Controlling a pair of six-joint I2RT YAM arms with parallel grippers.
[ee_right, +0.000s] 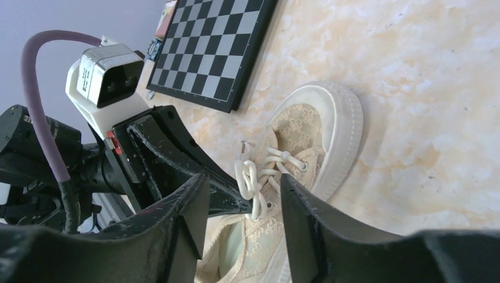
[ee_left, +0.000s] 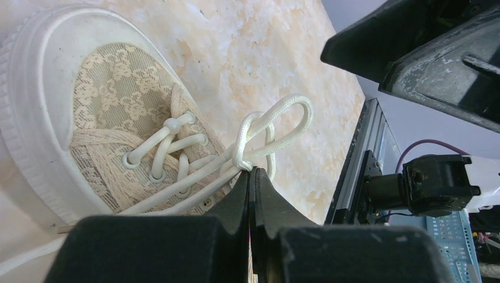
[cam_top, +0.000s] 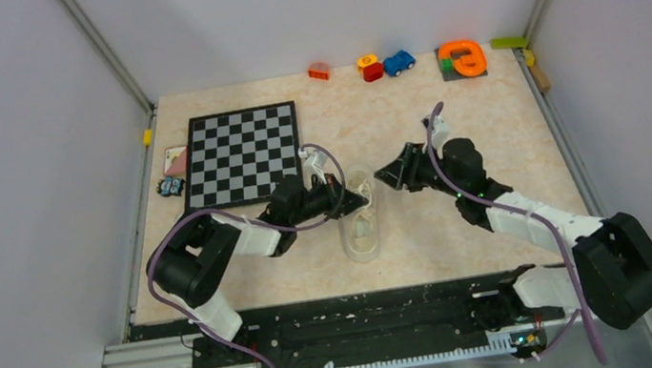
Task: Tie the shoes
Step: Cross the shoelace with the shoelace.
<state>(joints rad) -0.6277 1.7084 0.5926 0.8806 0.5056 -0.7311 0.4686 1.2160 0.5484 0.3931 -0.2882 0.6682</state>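
Left wrist view: the left gripper (ee_left: 252, 177) pinches the soft, floppy white lace loop (ee_left: 283, 112) on the light cream canvas sneaker (ee_left: 112, 112). The right gripper (ee_right: 244, 197) is half open and empty; the loop's top looks easiest to grab.

The left gripper (ee_left: 252, 174), pinched on the laces (ee_left: 259, 138), blocks the sneaker (cam_top: 363, 236) from the left, and the chessboard (cam_top: 241, 155) crowds that side too. To the right the table (cam_top: 465, 241) lies bare up to the right gripper (ee_right: 243, 188) — jaws half open, near the sneaker's far end. The toys (cam_top: 398, 62) line the far edge, well apart.
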